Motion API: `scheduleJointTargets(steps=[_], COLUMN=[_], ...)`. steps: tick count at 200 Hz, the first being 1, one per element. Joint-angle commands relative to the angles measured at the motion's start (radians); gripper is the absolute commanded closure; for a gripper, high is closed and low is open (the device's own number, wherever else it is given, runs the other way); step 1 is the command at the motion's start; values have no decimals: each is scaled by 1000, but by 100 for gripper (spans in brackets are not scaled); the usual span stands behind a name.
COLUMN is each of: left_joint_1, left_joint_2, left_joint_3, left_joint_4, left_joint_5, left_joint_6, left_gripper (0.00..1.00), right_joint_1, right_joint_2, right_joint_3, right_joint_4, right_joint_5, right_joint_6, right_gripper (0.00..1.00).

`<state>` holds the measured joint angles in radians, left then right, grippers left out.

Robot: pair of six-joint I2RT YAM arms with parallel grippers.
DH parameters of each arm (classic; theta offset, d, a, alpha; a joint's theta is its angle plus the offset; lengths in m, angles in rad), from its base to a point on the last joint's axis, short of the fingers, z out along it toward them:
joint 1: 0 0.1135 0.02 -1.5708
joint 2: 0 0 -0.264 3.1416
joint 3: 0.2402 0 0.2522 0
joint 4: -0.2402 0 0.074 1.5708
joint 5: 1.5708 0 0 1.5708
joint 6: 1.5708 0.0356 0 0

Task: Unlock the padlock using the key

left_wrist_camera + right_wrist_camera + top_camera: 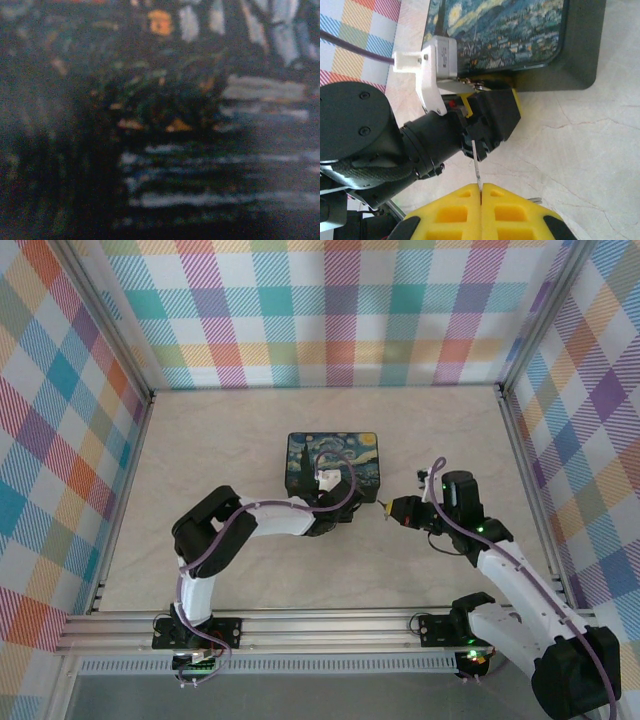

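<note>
Closest to you, in the right wrist view, your right gripper has its two yellow foam fingers pressed flat together. They are clenched on the key, whose thin silvery blade stands up out of the seam and points toward the other arm. A second thin sliver of metal pokes out beside the right-hand finger, too small to name.

Just past the key's tip sits your left gripper, black with yellow pads. Its nose is up against the near side wall of the box. A small glint of metal shows between its nose and the box, but it is too hidden to identify. You cannot tell from here whether the left fingers are released or grasping something.

From above, the right gripper is just off the box's right front corner, near it but apart. The left arm curls in from the left and its wrist lies over the box's front edge.

The box is black, with a starry-night lid in blue and yellow, and rests flat near the middle of the marbled beige table. The left wrist camera is right up against that painting, which shows as a blur of dark blues, orange dabs and pale strokes.

Beyond the box, plaid walls close in the table.
</note>
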<state>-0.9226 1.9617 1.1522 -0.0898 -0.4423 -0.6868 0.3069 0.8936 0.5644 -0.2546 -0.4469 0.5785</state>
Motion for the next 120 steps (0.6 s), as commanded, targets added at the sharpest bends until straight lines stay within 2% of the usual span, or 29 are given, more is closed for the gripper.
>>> scheduleJointTargets(steps=[1,27,56,120], left_joint_1=[-9,-10,-13,-9], left_joint_2=[20,35,30,-61], left_joint_3=[42,56,65,151], left_joint_4=[-30,-39,-65,-327], left_joint_5=[-68,-76,-56,132], left_joint_6=[6,12,34,107], left_gripper=[52,66,76,92], right_joint_1=[-5,-5,-5,-5], right_joint_2=[-5,-1,1,11], right_joint_3=[-20,-18,-15,-24], right_joint_4=[18,16,0,-13], right_joint_5=[-39,-54,-90,-128], right_joint_6=[-4,-14,-43,-75], right_gripper=[100,100,100,100])
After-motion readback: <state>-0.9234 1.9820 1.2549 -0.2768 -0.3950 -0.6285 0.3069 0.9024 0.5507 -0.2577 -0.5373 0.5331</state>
